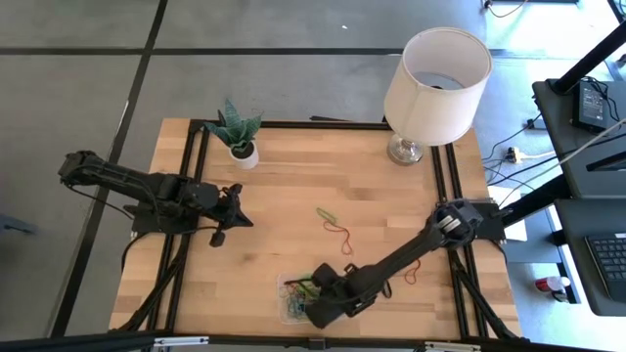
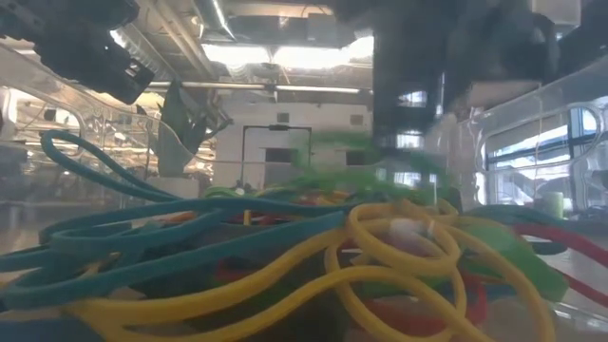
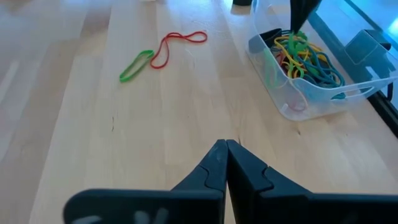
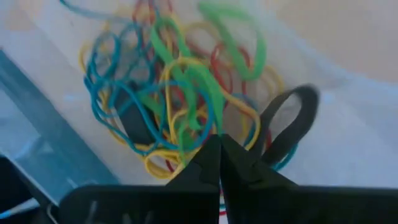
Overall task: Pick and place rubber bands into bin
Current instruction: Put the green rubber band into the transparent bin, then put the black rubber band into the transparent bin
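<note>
Right wrist view: the right hand (image 4: 219,144), fingers pressed together, hangs over the pile of rubber bands (image 4: 174,93) inside the clear bin (image 3: 311,99); a green band (image 4: 205,93) runs up to its fingertips, though whether it is pinched cannot be told. The bin sits at the near edge of the wooden counter (image 1: 323,186), with the right arm reaching to it from the right side. Two loose bands, one green (image 3: 137,65) and one red (image 3: 177,45), lie touching on the bare wood, well apart from the bin. The left hand (image 3: 226,149), closed and empty, waits above the counter's left side. A potted plant (image 1: 237,132) and a white lamp (image 1: 435,83) stand along the far edge.
</note>
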